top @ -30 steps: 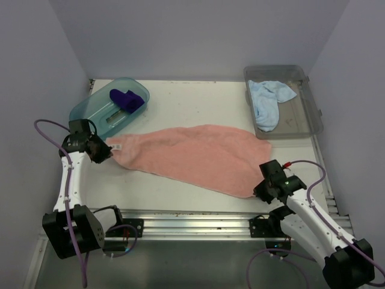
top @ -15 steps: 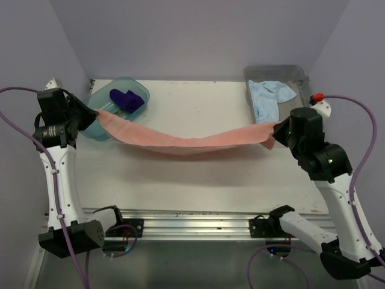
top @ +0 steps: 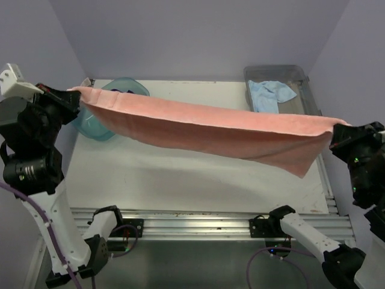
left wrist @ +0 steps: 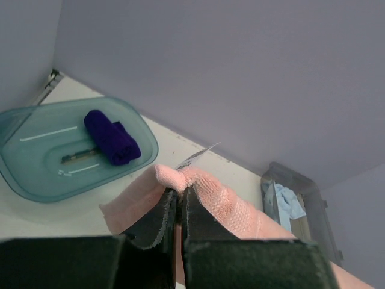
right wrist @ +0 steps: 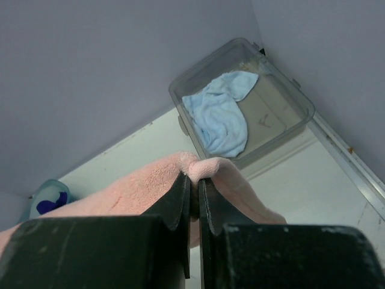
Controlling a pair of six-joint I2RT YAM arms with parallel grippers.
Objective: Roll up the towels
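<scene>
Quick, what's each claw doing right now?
Left gripper: closed on one end of the pink towel.
Right gripper: closed on its other end.

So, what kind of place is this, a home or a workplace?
Most likely a robot test cell in a lab, not a home: plain purple walls box in a white table, and the arm bases are bolted to a metal rail at its near edge.

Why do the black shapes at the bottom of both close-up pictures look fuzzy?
Left wrist view: the black fingers sit too near the lens and blur; the rolled dark purple cloth towel is sharp. Right wrist view: likewise, fingers soft, light blue cloth towel crisp. Top view: evenly lit.
</scene>
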